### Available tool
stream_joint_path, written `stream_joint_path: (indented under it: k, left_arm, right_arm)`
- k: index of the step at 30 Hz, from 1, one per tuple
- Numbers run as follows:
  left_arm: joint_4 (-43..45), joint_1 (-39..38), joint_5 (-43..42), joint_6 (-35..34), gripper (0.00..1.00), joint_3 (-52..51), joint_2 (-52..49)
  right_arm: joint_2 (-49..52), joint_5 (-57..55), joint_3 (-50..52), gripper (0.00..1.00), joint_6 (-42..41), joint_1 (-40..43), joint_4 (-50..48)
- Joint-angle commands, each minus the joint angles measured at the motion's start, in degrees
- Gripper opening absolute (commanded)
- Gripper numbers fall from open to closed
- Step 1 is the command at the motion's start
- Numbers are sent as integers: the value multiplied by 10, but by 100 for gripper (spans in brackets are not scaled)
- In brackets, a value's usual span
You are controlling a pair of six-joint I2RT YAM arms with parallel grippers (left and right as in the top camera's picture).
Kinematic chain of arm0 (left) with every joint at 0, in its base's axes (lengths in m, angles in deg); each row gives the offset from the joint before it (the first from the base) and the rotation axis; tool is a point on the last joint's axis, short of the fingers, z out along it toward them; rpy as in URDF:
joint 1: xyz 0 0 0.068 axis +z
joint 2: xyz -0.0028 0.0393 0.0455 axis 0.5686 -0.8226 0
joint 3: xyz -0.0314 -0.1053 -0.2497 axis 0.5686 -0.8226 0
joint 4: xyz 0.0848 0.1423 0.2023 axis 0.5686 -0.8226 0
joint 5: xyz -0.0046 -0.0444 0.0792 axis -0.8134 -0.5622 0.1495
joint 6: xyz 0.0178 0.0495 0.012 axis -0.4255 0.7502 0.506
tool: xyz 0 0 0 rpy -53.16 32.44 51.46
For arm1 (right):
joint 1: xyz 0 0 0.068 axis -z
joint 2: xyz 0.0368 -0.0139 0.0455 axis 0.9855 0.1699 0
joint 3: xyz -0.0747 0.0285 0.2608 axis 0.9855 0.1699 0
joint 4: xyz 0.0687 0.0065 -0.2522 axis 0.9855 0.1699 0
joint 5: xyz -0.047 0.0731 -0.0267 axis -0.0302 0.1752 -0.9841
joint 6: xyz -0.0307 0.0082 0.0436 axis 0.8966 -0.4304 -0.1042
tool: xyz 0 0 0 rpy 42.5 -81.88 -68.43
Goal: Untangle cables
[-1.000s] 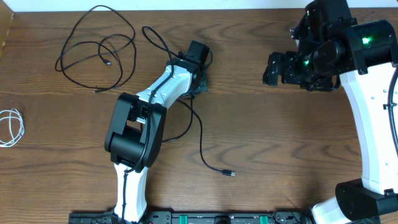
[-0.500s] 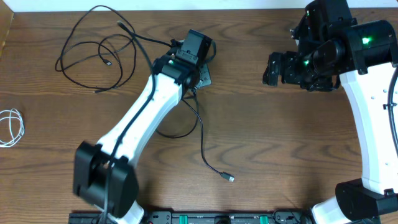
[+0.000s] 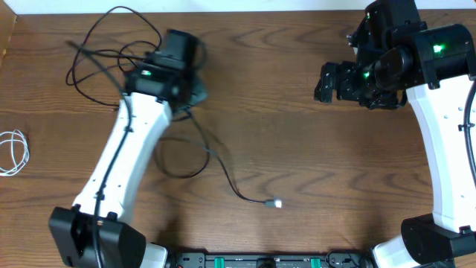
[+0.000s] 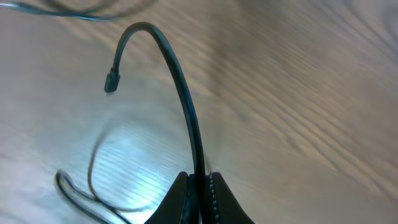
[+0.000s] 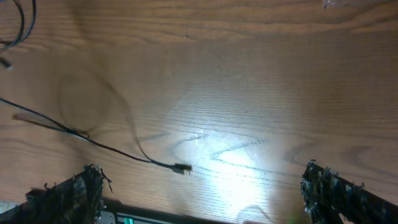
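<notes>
This looks like a robotics lab bench. A wood-grain table (image 3: pixel 312 149) carries two white-and-black robot arms, the left arm (image 3: pixel 119 160) and the right arm (image 3: pixel 446 164). Both are rooted at the near edge, where a black mounting rail (image 3: pixel 245 262) with green connectors runs along it. A green status light (image 3: pixel 439 49) glows on the right arm's dark housing. Loose on the wood lie a thin black cable (image 3: pixel 256 200), trailing to a small plug, and a coiled white cable (image 3: pixel 15 152) at the left edge.
</notes>
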Motion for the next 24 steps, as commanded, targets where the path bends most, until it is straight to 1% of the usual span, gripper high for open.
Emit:
stream_joint_path:
  k: [1,4,12,14,16,23,24]
  left_arm:
    - [-5,79,12,-9,8,8,26]
    - [-5,158,29,-9,8,8,38]
    - [-19,372,24,-7,8,7,41]
    - [-19,396,6,-7,8,3,41]
    - [-18,409,5,-10,8,-4,41]
    - [-21,413,5,-18,8,-18,33]
    - [-27,413,5,-18,17,-18,29]
  right_arm:
    - [-6,-2,-1,99,6,-3,0]
    - [-6,-2,-1,99,6,-3,0]
    - [-6,-2,-1,99,6,-3,1]
    - [-6,-2,-1,99,6,-3,0]
    - [-6,-2,-1,99,6,-3,0]
    - [-6,-2,-1,99,6,-3,0]
    - [-6,-2,-1,99,6,-3,0]
